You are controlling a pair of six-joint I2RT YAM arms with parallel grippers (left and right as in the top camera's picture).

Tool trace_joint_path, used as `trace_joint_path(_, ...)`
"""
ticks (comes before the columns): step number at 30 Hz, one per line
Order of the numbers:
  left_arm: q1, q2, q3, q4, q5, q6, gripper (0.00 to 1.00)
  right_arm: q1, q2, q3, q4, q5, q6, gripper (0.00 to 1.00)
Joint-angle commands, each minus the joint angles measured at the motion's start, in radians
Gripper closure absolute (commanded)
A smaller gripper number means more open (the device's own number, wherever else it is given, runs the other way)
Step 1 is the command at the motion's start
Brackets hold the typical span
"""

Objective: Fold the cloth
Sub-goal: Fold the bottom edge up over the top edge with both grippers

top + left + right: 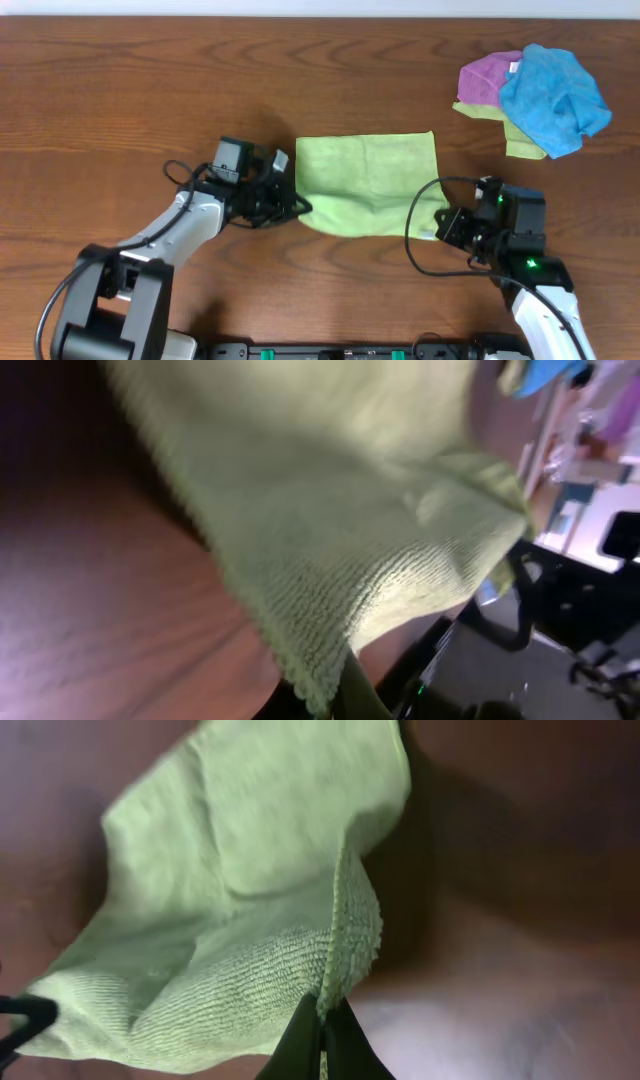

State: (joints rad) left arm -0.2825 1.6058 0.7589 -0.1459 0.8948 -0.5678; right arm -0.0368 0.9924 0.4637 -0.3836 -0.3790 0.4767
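Top view: We see the cloth lying on the brown desk, near the middle, between our two arms. Our left fingers are at its near left corner and our right fingers are at its near right corner. A pile of blue, purple and yellow-green cloths sits to the right, a small gap away from ours.

Left wrist view: The green cloth fills the middle of the picture. Its corner runs down into our left fingers, which are pinched tight on it.

Right wrist view: Our right fingers are squeezed shut on the hem of the cloth. The corner is pulled up off the desk.

Step now: We think both near corners are grabbed, so the fold is just starting.

Next move: We think both arms should lift together and carry the near edge over to the far edge, keeping it straight.
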Motion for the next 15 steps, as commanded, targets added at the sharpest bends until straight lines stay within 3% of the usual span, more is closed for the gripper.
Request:
trace_joint_path(1,0.003,-0.013,-0.004,0.1,0.007,-0.12,0.94,-0.001,0.024,0.013,0.042,0.013,-0.021,0.99)
trace_joint_path(6,0.008,-0.013,-0.004,0.25,-0.09,-0.221,0.94,-0.001,0.095,0.013,0.143,0.025,-0.021,0.99)
trace_joint_path(15,0.007,-0.008,-0.004,0.33,-0.29,-0.242,0.94,-0.001,0.263,0.039,0.354,0.092,-0.022,0.99)
